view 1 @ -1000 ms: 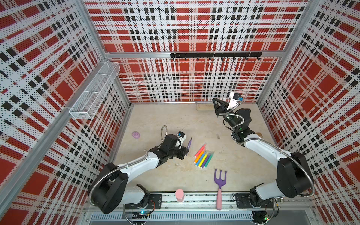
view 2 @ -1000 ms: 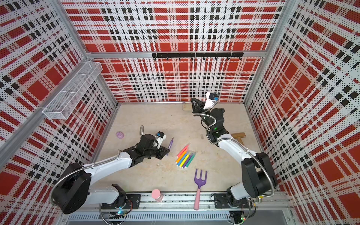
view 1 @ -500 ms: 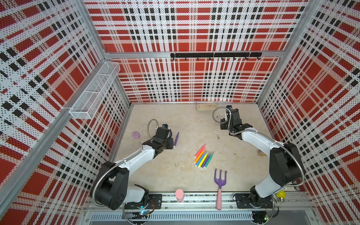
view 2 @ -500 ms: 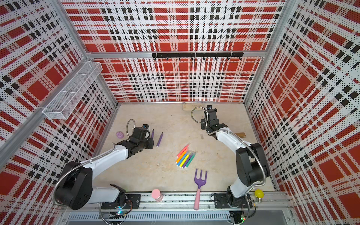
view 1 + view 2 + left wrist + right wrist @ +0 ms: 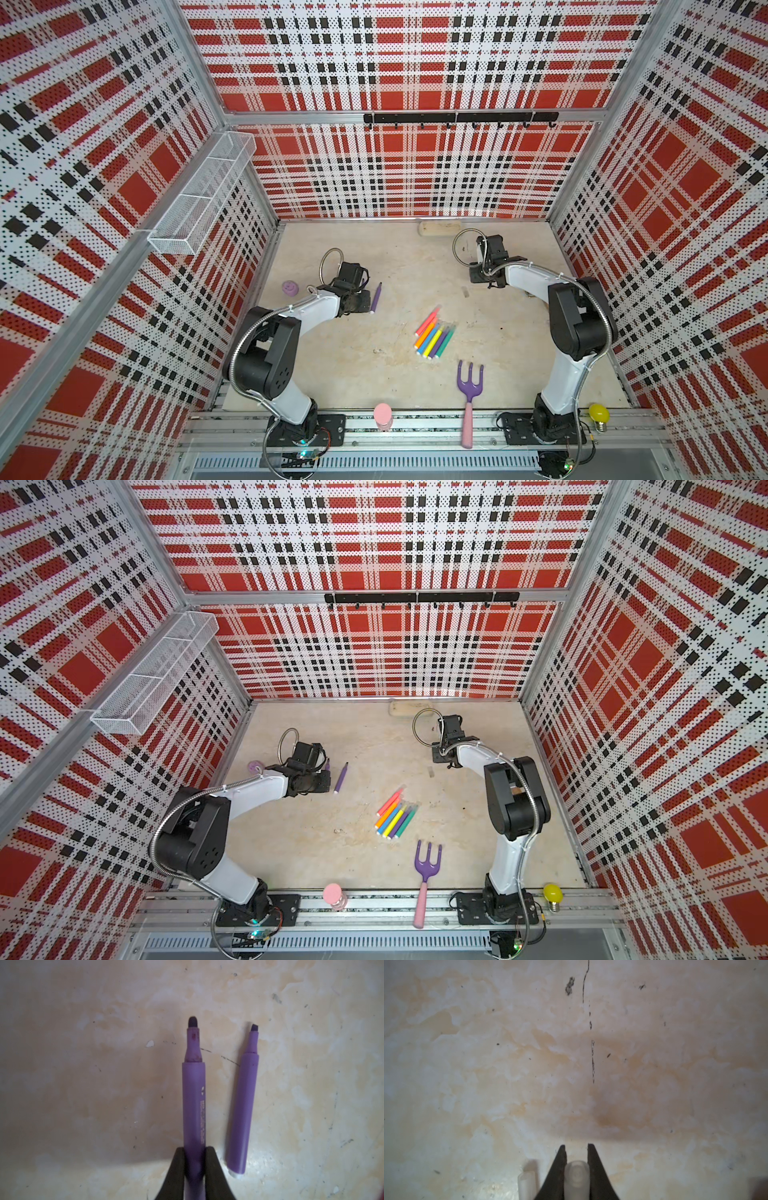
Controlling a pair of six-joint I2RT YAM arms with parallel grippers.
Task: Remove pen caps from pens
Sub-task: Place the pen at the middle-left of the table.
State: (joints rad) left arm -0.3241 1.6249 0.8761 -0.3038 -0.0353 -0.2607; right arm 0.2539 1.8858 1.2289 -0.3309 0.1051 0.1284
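In the left wrist view my left gripper (image 5: 195, 1150) is shut on the back end of a purple pen (image 5: 193, 1095) whose felt tip is bare. Beside it on the table lies a second uncapped purple pen (image 5: 242, 1105), also seen in both top views (image 5: 375, 297) (image 5: 341, 778). My right gripper (image 5: 576, 1147) is shut on a clear pen cap (image 5: 576, 1176), low over the table at the far right. Another clear cap (image 5: 527, 1182) lies next to it. Several bright capped pens (image 5: 434, 336) lie fanned at the centre.
A purple garden fork with a pink handle (image 5: 469, 395), a pink cylinder (image 5: 382, 415) and a yellow bulb (image 5: 599, 413) sit along the front edge. A purple disc (image 5: 290, 287) lies left of my left arm. A pale block (image 5: 439, 227) rests by the back wall.
My left arm drew back to the left with the purple pen in its grip. My right arm came down from high up to just above the table, holding the cap.
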